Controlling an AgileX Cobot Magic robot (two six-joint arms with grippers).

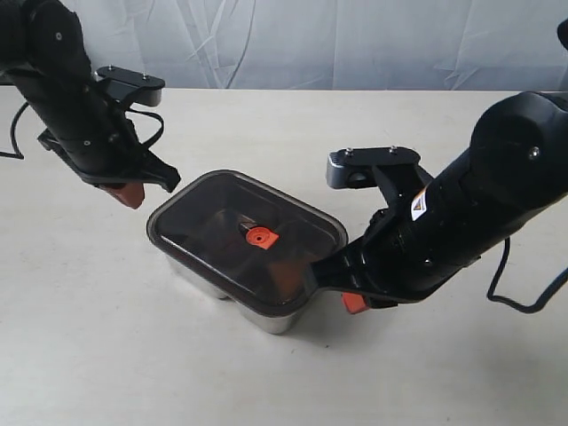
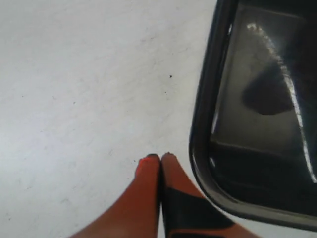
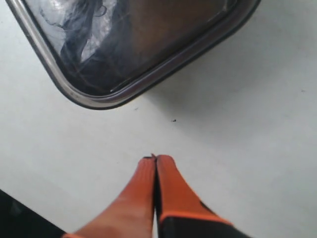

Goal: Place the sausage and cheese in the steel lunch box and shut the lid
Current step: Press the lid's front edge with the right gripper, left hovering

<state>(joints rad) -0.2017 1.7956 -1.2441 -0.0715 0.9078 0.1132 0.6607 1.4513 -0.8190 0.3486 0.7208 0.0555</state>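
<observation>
The steel lunch box (image 1: 264, 317) stands mid-table with the dark tinted lid (image 1: 213, 222) lying flat on top, its orange valve (image 1: 258, 237) at centre. Through the lid only dim shapes show; the sausage and the cheese cannot be made out. My left gripper (image 1: 129, 194) hovers just off the box's left end, its orange fingers pressed together and empty; the left wrist view shows the same gripper (image 2: 160, 157) beside the lid's rim (image 2: 200, 124). My right gripper (image 1: 354, 303) is low at the box's right end, shut on nothing, and appears as (image 3: 155, 158) short of the lid's corner (image 3: 94, 101).
A pale table (image 1: 106, 355) carries the box. A white cloth backdrop (image 1: 355, 40) hangs behind the far edge. A black cable (image 1: 532, 302) loops from the right arm over the table at the right.
</observation>
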